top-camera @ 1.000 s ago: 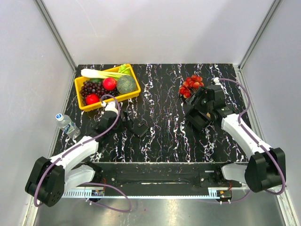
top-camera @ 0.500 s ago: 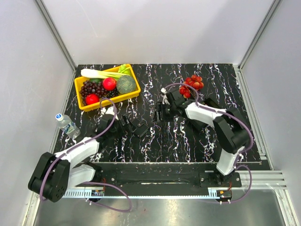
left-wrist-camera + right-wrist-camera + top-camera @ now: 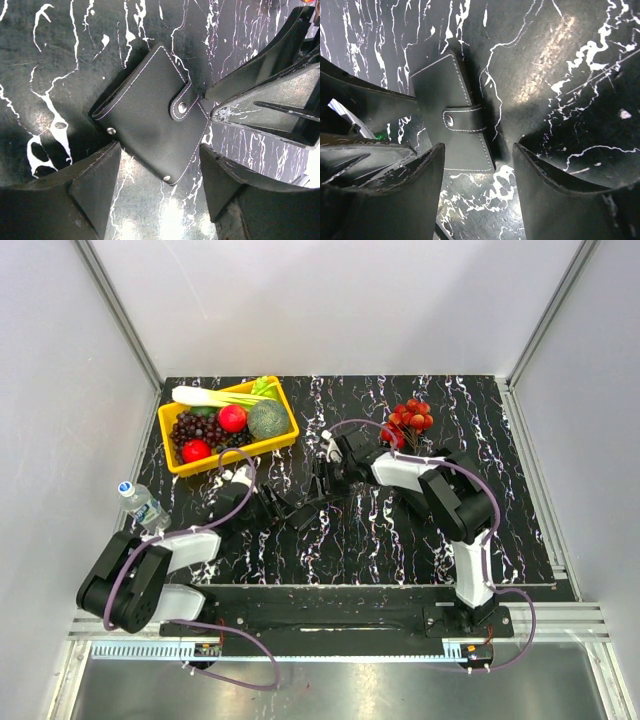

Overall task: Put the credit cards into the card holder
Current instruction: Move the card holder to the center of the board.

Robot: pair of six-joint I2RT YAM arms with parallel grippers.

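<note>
card holder [image 3: 145, 110]: snapped shut, flat on the table [image 3: 60, 50], between both claws | left claw [image 3: 159, 150]: open | right claw [image 3: 477, 150]: open | feel: looks light, bendy, slippery; pinch one edge, hold the other | credit cards: none seen

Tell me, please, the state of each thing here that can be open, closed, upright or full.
card holder: closed, strap snapped, lying flat.
left hand: open, close to the card holder.
right hand: open, close to the card holder.
water bottle: standing upright.
yellow bin: full.
</note>
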